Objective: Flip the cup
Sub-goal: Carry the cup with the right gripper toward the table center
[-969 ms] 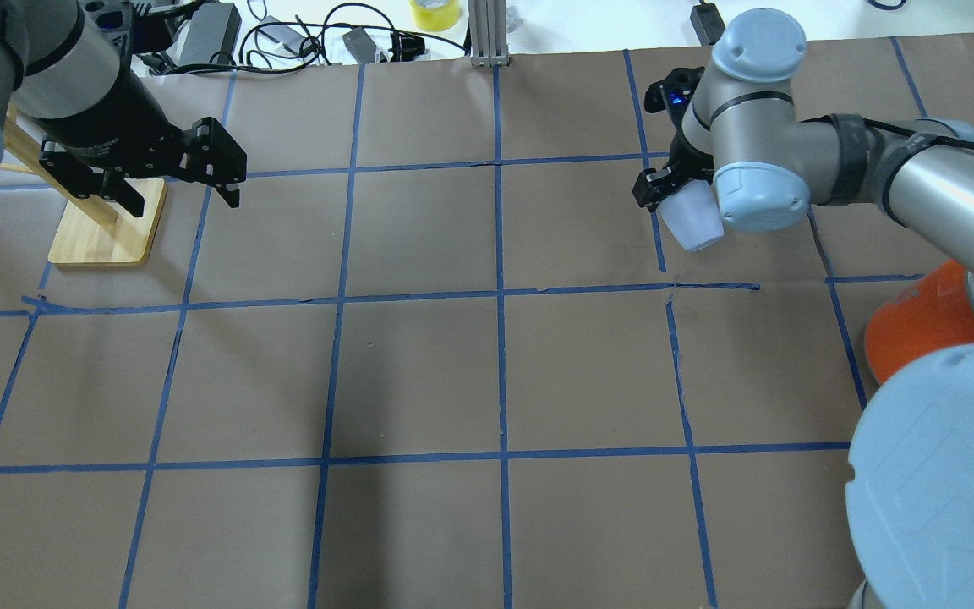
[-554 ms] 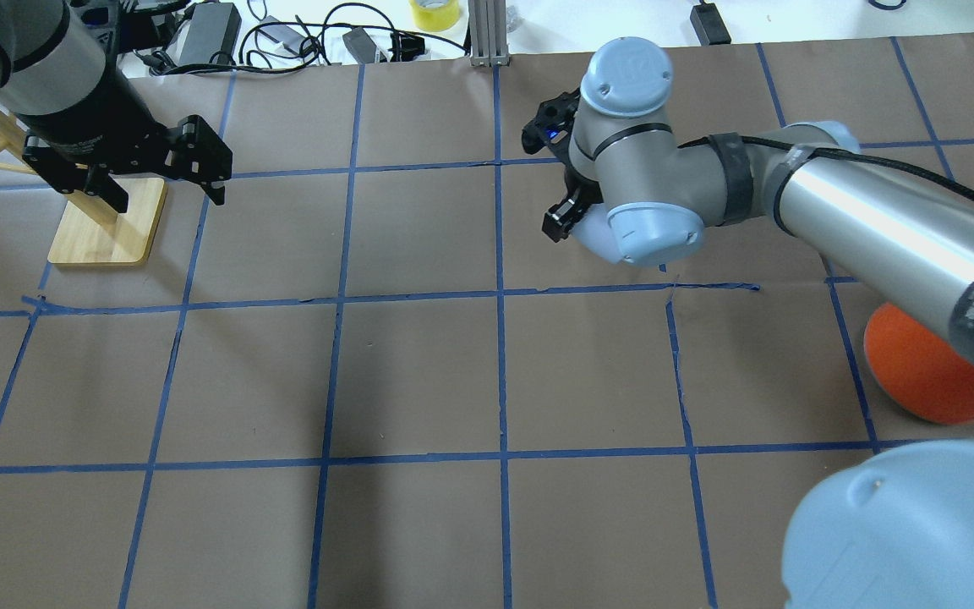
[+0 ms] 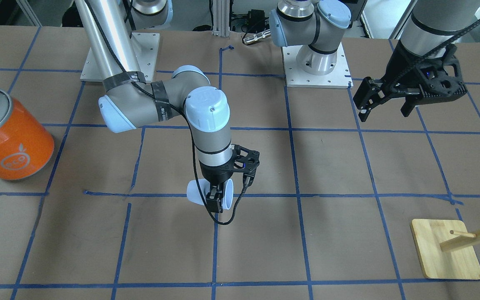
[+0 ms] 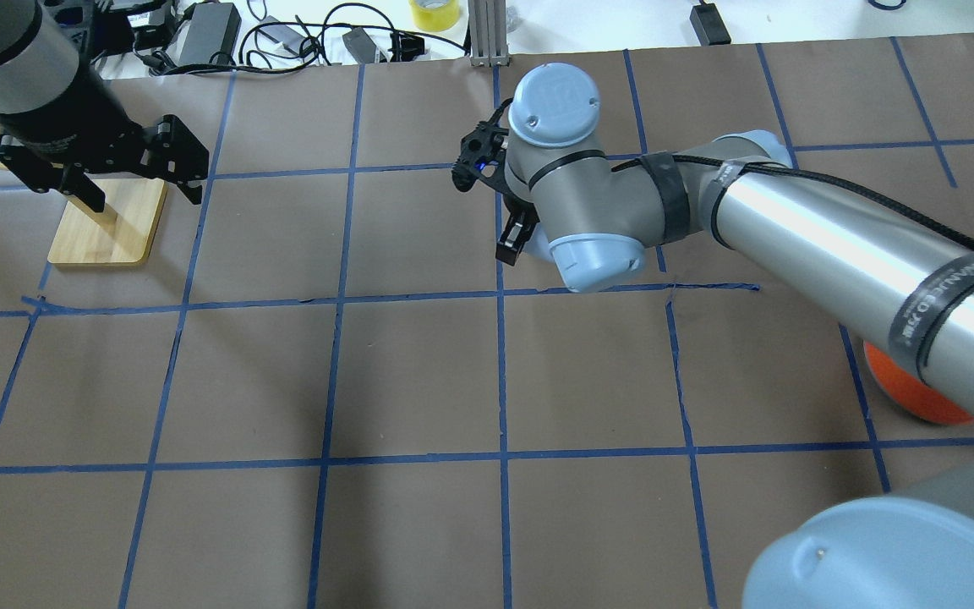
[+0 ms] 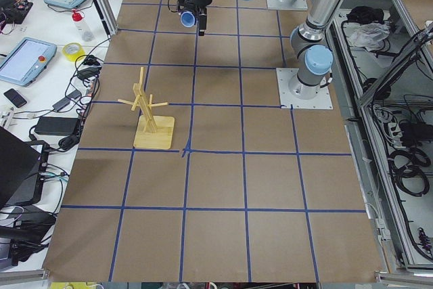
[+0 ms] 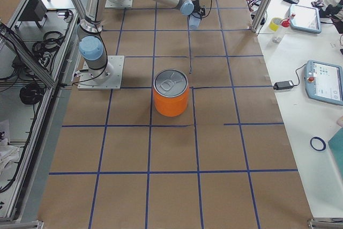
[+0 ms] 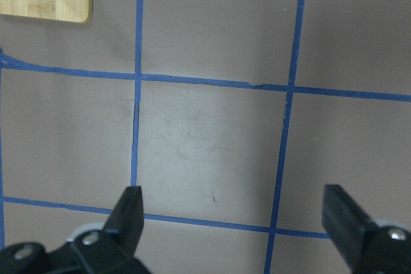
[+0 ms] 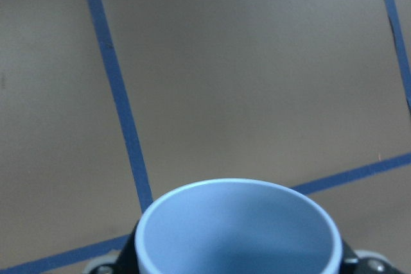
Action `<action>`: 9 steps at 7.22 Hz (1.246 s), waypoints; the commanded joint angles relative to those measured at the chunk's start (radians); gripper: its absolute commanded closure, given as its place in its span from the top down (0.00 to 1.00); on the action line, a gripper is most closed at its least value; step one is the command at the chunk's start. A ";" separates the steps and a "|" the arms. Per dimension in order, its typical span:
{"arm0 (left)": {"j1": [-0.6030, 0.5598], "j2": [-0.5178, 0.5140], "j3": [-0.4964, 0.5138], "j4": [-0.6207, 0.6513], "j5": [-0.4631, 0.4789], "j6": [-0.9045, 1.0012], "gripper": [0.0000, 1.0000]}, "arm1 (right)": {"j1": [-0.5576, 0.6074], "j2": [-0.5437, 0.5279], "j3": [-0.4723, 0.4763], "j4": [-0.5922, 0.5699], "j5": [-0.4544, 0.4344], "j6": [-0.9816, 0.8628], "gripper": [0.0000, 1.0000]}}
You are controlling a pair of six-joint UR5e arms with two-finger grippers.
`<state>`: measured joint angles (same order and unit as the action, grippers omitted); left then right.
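Cup (image 3: 193, 194): small and pale blue. It lies on its side between the right jaws, near the middle of the front-facing picture. Its open mouth points to the right of that picture.
Cup up close (image 8: 237, 229): the round mouth fills the bottom of the right wrist picture, and it is bluer inside.
Right jaws: squeezed onto the cup – one black finger crosses its front.
Right arm (image 3: 206, 125): it points straight down over a blue tape line.
Left jaws: spread wide with nothing between them, in the upper right of the front-facing picture.
Left arm (image 4: 47, 101): in the upper left of the overhead picture.
Orange can (image 3: 11, 137): big, with a silver lid. It stands at the left edge, well apart from the cup.
Wooden stand (image 3: 446, 250): lower right corner, with pegs sticking out.
Desk (image 3: 348, 208): brown paper with blue tape squares.
Cup touching the desk – no.
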<state>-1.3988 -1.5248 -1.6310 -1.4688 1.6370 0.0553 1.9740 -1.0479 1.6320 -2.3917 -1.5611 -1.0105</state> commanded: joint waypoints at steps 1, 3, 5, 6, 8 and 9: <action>0.012 0.003 -0.003 -0.007 0.004 0.014 1.00 | 0.045 0.063 -0.012 -0.071 -0.005 -0.132 0.00; 0.014 0.008 -0.012 -0.002 -0.005 0.018 1.00 | 0.046 0.077 -0.015 -0.073 0.004 -0.135 0.01; 0.018 0.008 -0.010 -0.013 0.004 0.018 1.00 | 0.057 0.094 -0.018 -0.076 0.004 -0.096 0.05; 0.020 0.008 0.002 -0.019 0.007 0.023 1.00 | 0.060 0.106 -0.017 -0.076 0.004 -0.073 0.16; 0.018 0.011 0.003 -0.050 0.029 0.026 1.00 | 0.060 0.115 -0.020 -0.082 0.004 -0.079 0.45; 0.014 0.012 0.005 -0.080 0.059 0.026 1.00 | 0.060 0.118 -0.020 -0.098 0.004 -0.079 0.67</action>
<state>-1.3813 -1.5144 -1.6278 -1.5207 1.6664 0.0801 2.0337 -0.9344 1.6130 -2.4751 -1.5574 -1.0884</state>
